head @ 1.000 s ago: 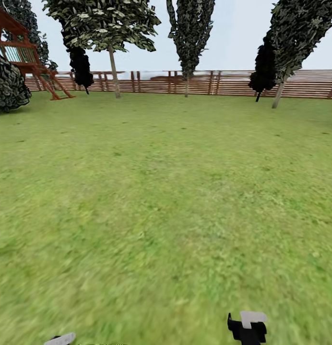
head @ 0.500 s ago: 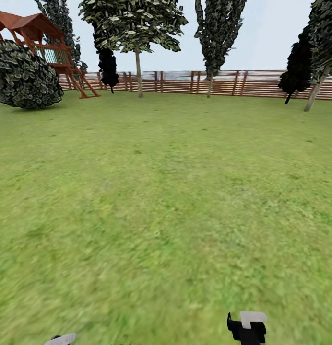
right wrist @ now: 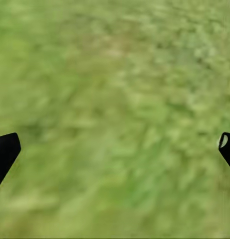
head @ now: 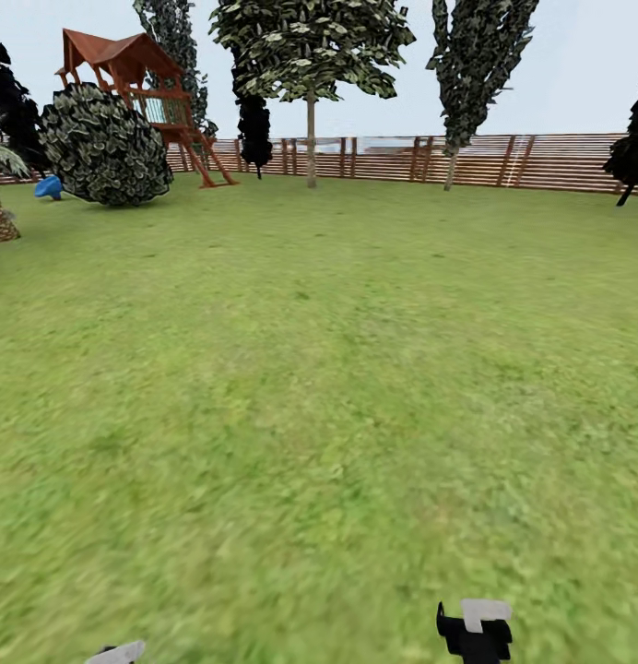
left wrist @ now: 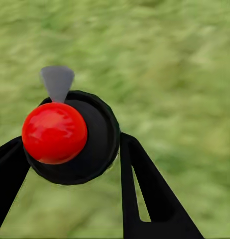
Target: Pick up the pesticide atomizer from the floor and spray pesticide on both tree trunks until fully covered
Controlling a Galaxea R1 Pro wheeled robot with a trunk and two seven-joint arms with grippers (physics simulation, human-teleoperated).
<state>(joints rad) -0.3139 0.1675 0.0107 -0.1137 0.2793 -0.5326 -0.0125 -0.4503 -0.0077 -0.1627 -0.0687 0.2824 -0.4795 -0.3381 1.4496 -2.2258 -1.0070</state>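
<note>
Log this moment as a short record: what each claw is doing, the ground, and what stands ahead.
left claw: shut on the spray bottle, red top toward the camera
right claw: open, nothing between its fingers
ground: green lawn
far edge: reddish slat fence
ahead: pale-trunked tree before the fence
far left: wooden play tower behind a round bush

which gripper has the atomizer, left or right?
The left gripper: its fingers clamp the red-topped pesticide atomizer. The right gripper is open, only grass between its fingers.
</note>
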